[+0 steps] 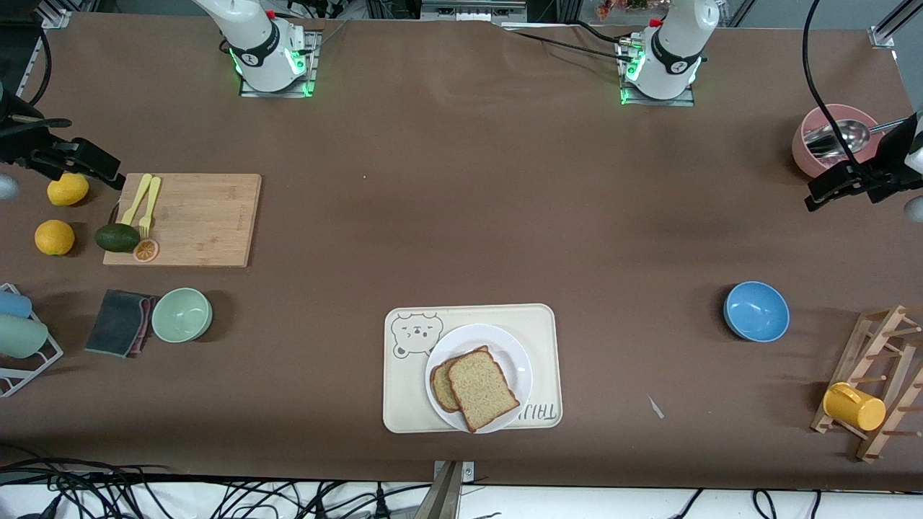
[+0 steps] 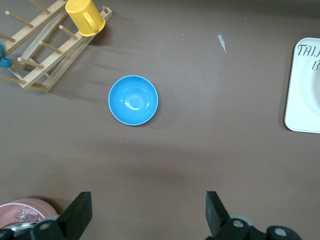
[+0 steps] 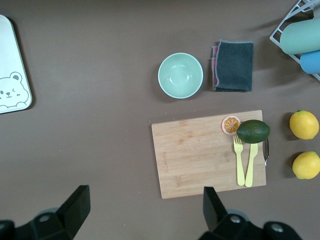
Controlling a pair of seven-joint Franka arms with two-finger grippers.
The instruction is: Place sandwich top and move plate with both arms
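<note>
The right pincer (image 1: 50,155) hangs spread and empty over the lemons (image 1: 68,189) at the right arm's end of the desk (image 1: 461,216). Midway, on the bear tray (image 1: 404,411), the plate (image 1: 497,346) carries the sandwich top (image 1: 483,389) (overlapping a second slice). The left pincer (image 1: 840,186) hovers spread and empty just beside the pink bowl (image 1: 807,148).

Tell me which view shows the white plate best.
The front view: the plate shows whole on the cream tray, two bread slices on it. The left wrist view catches only a sliver of its rim at the frame edge; the right wrist view shows none of it.
</note>
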